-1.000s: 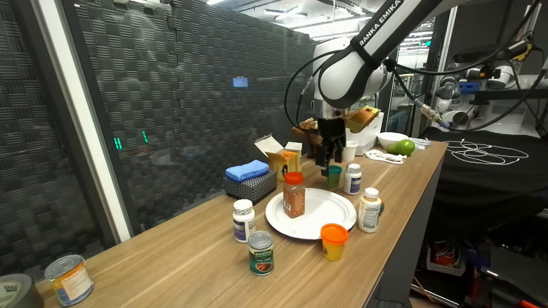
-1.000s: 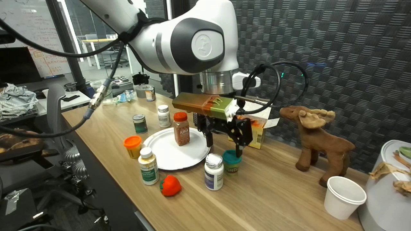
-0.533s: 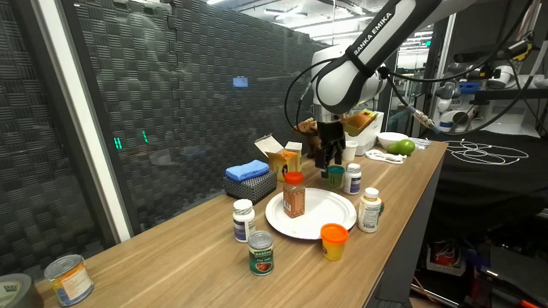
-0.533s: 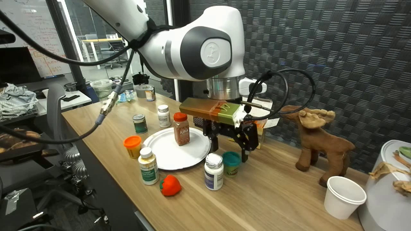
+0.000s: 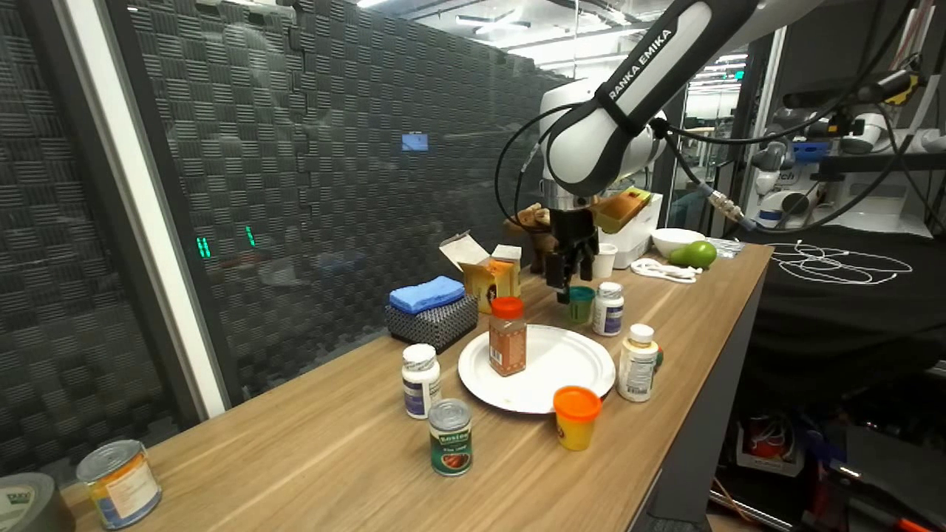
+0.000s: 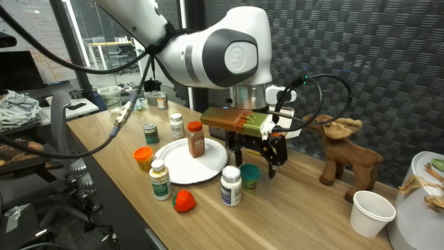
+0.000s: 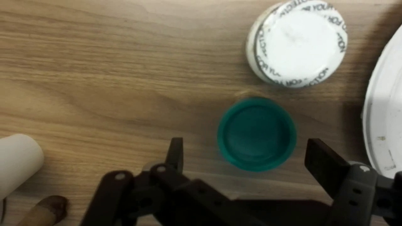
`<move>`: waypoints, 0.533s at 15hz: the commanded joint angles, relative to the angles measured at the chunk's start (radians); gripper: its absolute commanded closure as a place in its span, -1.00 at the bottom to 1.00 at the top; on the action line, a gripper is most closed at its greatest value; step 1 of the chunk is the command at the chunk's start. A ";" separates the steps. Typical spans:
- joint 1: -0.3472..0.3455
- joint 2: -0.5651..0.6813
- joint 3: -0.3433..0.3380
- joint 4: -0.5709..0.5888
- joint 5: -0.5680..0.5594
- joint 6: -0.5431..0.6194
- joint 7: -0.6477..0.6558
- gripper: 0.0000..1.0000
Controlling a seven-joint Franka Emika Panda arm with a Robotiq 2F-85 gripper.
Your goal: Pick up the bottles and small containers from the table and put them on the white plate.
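Atop a white-capped bottle (image 7: 301, 45), "FOR"; along the arm (image 5: 641, 65), "RANKA EMIKA"; hand (image 7: 245, 152), jaws apart.

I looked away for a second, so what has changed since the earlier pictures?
In an exterior view, the gripper has moved right and slightly down, jaws open; in an exterior view, the green-lidded tub seems nudged slightly right. Nothing was grasped or released. The red-capped bottle stayed on the white plate.

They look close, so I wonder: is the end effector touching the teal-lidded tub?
Apart: the wrist view shows tabletop between the tub and both fingers of the end effector.
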 commanded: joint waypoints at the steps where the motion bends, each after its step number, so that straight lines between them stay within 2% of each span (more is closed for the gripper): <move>1: 0.010 0.017 -0.019 0.028 -0.043 -0.048 0.023 -0.96; 2: 0.009 0.018 -0.021 0.028 -0.049 -0.059 0.025 -0.89; 4: 0.003 0.022 -0.020 0.031 -0.049 -0.073 0.020 -0.46; 8: -0.001 0.018 -0.020 0.035 -0.044 -0.084 0.017 0.20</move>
